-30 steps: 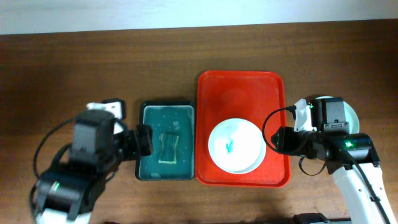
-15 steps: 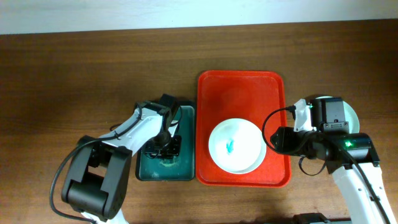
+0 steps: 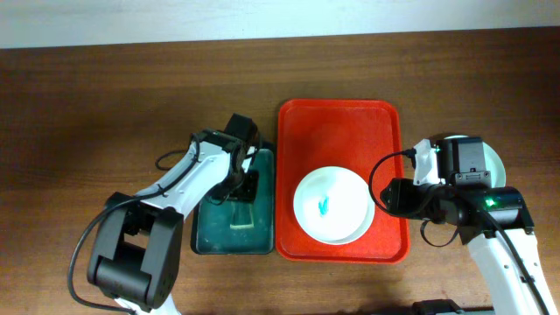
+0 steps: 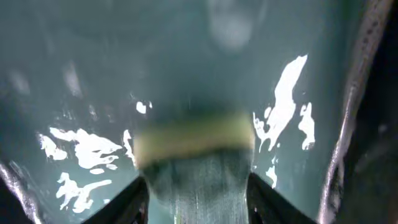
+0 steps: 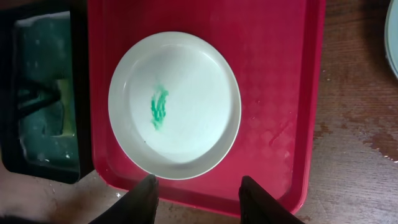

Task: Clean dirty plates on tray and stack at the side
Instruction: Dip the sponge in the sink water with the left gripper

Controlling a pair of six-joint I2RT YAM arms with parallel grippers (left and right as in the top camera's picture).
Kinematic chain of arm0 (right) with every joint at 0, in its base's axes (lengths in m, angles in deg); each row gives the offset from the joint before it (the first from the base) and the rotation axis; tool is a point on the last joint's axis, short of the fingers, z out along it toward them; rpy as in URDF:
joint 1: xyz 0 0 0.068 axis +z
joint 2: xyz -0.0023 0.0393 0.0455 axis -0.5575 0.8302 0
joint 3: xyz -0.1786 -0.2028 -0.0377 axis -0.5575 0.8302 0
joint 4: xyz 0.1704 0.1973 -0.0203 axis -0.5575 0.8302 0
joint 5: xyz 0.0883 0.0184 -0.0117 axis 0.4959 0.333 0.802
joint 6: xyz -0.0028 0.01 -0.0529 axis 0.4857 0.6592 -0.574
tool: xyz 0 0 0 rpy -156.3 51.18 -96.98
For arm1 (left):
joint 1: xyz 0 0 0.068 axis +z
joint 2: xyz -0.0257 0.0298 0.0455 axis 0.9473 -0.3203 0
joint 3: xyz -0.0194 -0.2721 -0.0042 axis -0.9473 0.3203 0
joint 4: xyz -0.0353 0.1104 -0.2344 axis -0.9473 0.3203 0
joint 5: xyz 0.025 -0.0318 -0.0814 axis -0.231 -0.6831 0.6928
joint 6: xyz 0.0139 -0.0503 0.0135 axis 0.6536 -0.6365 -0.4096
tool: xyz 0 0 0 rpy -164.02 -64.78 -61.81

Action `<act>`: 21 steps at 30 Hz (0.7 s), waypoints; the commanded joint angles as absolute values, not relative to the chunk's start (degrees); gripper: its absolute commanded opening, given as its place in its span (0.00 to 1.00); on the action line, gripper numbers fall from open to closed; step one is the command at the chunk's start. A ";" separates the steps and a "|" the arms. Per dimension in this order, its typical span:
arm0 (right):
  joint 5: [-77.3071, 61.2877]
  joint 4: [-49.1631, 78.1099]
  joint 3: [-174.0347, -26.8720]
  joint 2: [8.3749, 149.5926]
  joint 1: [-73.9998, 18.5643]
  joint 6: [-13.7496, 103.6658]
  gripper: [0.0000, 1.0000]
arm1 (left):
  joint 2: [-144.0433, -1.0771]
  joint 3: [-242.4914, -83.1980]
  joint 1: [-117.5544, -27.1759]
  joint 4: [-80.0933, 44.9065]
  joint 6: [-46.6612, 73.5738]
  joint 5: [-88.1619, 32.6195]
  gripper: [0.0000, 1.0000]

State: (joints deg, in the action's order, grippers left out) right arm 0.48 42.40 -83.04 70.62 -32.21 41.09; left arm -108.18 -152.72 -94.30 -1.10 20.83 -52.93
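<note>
One pale plate (image 3: pixel 495 163) lies beyond the right edge of the red plastic tray (image 3: pixel 339 118), the smeared round white plate (image 3: pixel 331 205) on it waits unwiped, the left gripper (image 4: pixel 196 188) straddles the yellow sponge (image 4: pixel 193 140), grip unclear, and the right gripper (image 5: pixel 198 194) gapes empty.

No legible text, label, brand, number or sign appears on the tray (image 3: pixel 339 122), the plate (image 3: pixel 346 197) or elsewhere.

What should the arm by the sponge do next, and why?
Probably lift the sponge out of the green tray toward the white plate: the sponge sits between the left fingers, and the plate's teal smear is not yet wiped.
</note>
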 commanded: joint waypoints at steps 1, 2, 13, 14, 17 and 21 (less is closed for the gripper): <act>-0.04 42.37 -83.59 70.62 -32.41 40.50 0.44 | -107.08 -146.82 -94.43 -8.86 20.88 -54.55 0.35; -0.04 42.37 -83.59 70.62 -32.41 40.50 0.44 | -107.08 -145.16 -94.43 -10.89 20.90 -54.57 0.13; -0.04 42.40 -83.59 70.62 -32.41 40.50 0.44 | -100.11 -154.12 -94.41 2.90 20.88 -54.07 0.63; -0.06 42.40 -83.59 70.62 -32.41 40.50 0.44 | -100.09 -154.12 -94.41 4.12 20.88 -53.37 0.63; -0.06 42.40 -83.59 70.62 -32.41 40.50 0.44 | -100.33 -152.64 -94.43 6.42 20.66 -49.67 0.55; -0.24 42.40 -83.59 70.62 -32.41 40.50 0.45 | -100.33 -144.05 -94.58 1.37 11.83 -48.75 0.36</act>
